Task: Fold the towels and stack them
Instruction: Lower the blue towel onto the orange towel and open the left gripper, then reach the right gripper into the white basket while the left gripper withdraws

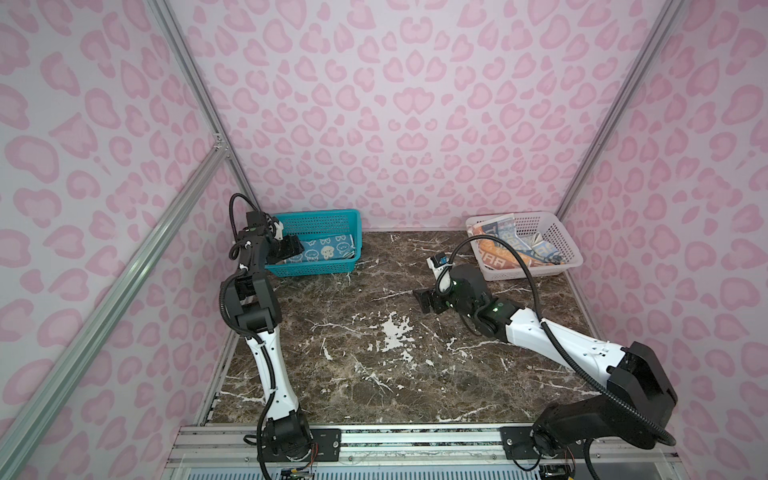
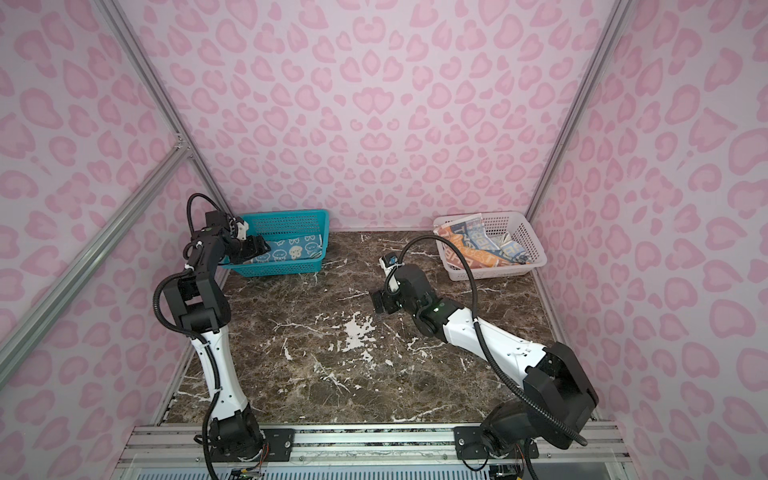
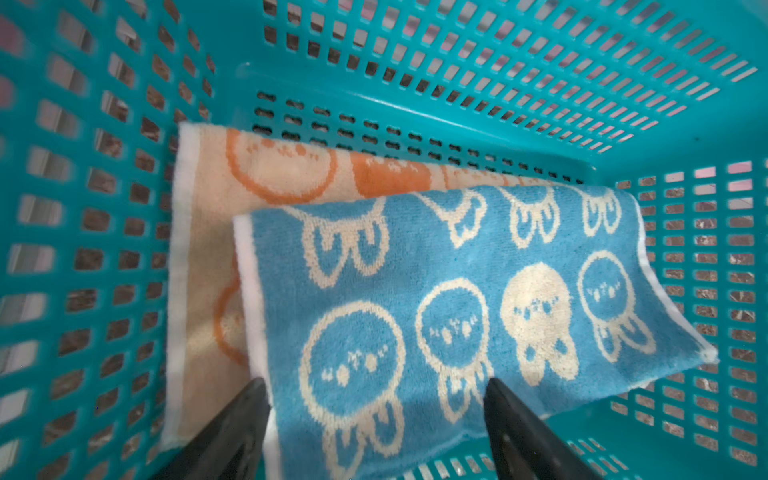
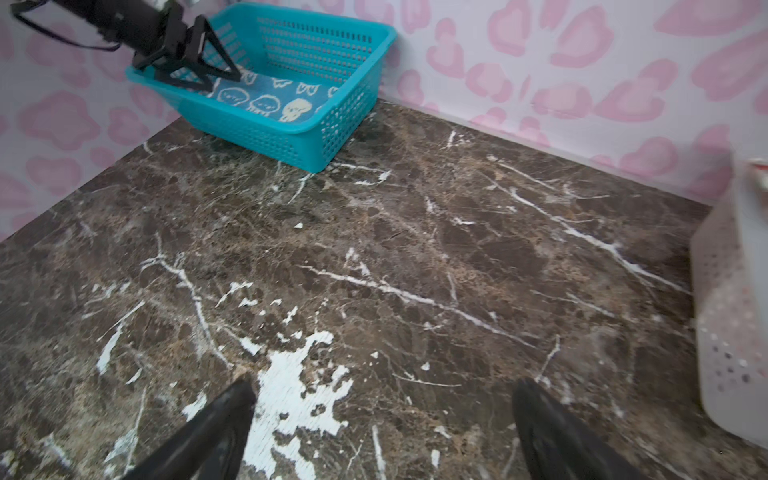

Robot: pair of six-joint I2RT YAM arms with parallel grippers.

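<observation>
Two of the three towels lie in the teal basket [image 1: 316, 218], the blue towel [image 3: 457, 257] on top of the orange towel [image 3: 216, 183]. The left hand [image 3: 374, 380] hangs over them, spread, gripping nothing. One lettered towel [image 1: 498, 245] sits crumpled in the white basket [image 1: 552, 232]. The right hand [image 4: 384, 382] is spread and empty over the tabletop [image 1: 374, 374].

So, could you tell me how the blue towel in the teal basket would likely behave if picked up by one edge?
Probably floppy: the blue towel drapes over the orange towel, one edge curving up beside the teal basket wall. Probably light, being thin cloth. Its fuzzy pile should resist slipping.
</observation>
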